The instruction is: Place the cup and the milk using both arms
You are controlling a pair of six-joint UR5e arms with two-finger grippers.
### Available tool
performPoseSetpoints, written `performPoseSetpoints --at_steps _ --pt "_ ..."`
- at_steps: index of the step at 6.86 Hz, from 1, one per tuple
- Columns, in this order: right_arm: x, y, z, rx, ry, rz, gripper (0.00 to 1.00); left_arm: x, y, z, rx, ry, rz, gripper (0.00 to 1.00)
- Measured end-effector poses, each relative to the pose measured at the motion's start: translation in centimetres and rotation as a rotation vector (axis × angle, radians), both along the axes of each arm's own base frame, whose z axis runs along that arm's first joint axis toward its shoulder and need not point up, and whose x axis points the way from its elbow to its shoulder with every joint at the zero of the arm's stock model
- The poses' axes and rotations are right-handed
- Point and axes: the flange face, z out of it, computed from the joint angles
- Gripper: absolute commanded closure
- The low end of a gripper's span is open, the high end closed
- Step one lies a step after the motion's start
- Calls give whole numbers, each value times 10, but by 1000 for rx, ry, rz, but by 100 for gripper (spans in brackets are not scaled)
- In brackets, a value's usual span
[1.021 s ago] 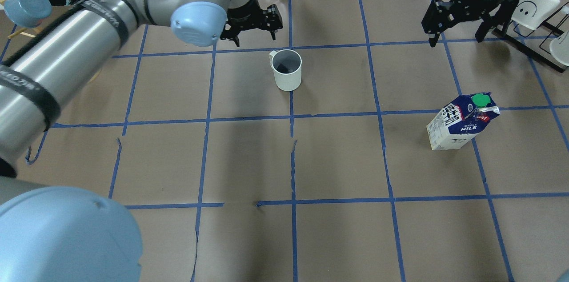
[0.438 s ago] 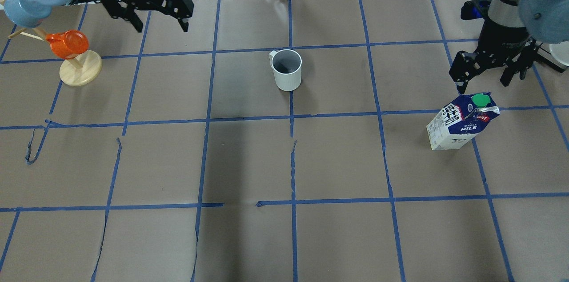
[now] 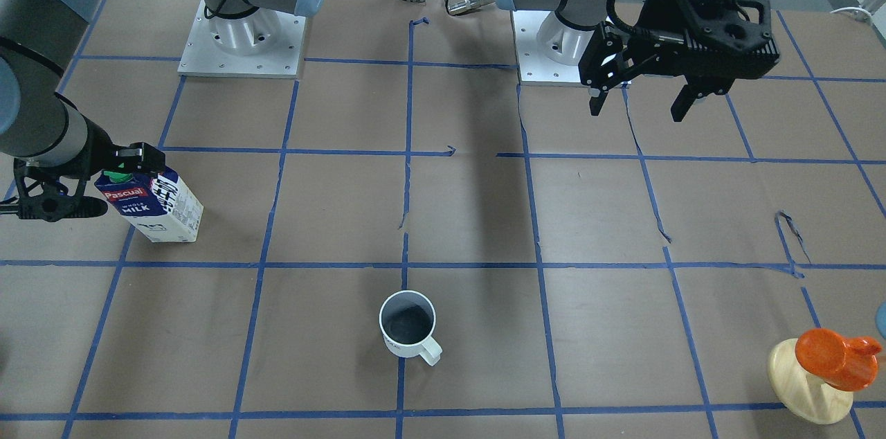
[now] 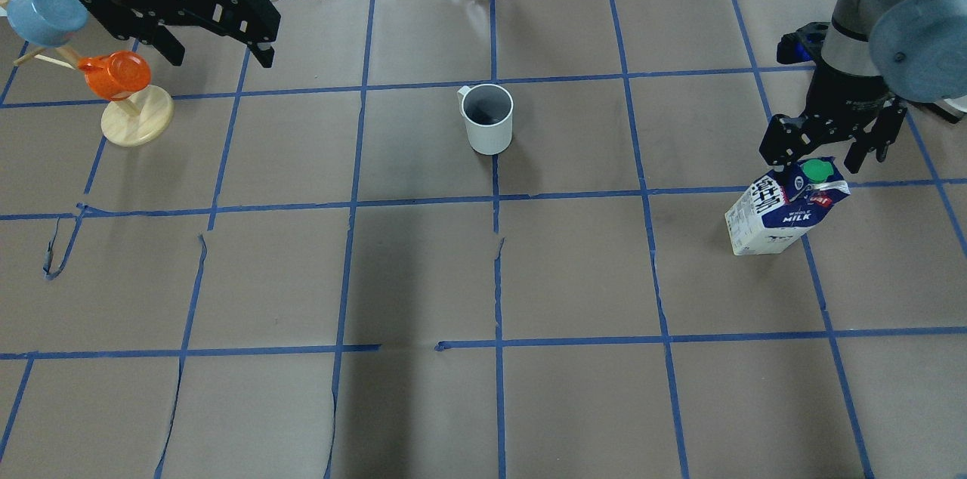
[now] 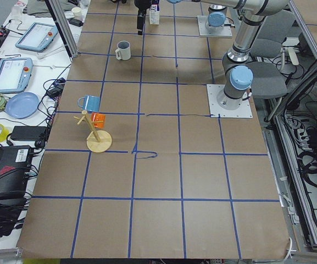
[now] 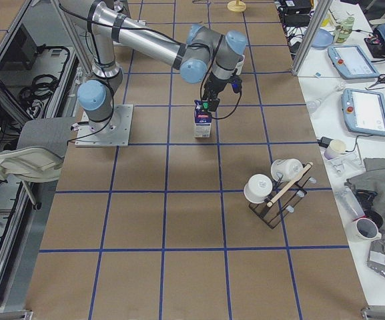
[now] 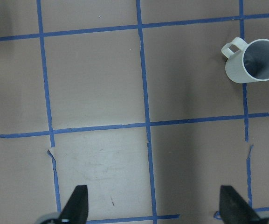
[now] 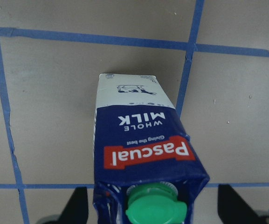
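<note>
The cup (image 4: 487,120), a white mug with a grey inside, stands upright at the table's middle back; it also shows in the front view (image 3: 408,325) and the left wrist view (image 7: 253,63). The milk (image 4: 782,211) stands upright on the right, green cap up; it also shows in the front view (image 3: 152,200) and fills the right wrist view (image 8: 143,154). My left gripper (image 4: 219,52) is open and empty, high at the back left, far from the cup. My right gripper (image 4: 812,160) is open, its fingers on either side of the carton's top, apart from it.
A wooden stand (image 4: 136,120) with an orange cup (image 4: 113,75) and a blue cup (image 4: 49,14) stands at the back left, far below my left gripper. A black rack (image 6: 279,193) with white mugs stands at the right end. Clutter lies beyond the table's back edge.
My left gripper has swung from just behind the cup to the back left corner. My right gripper has come forward and down from the back right to the milk's top.
</note>
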Motion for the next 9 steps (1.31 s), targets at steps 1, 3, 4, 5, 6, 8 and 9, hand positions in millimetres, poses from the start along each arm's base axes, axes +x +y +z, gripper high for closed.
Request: performPoseSetpoints --at_steps 1,3,4,5,6,8,9 --pt "1 2 -4 10 -1 0 33 4 -3 -7 6 6 9 0" --pt "2 4 -7 17 -2 3 54 5 -7 -6 -13 14 13 0" --pt "2 3 -7 14 -1 3 62 4 -7 -7 -17 17 13 0" --pt "2 2 -5 10 1 4 64 4 -8 -8 -20 18 13 0" --pt "2 1 -2 4 0 3 64 4 -9 -9 -25 18 12 0" --pt "4 -12 20 -48 3 -1 64 4 -9 -9 -26 17 10 0" --pt "10 -27 35 -87 -3 4 64 4 -9 -10 -25 17 10 0"
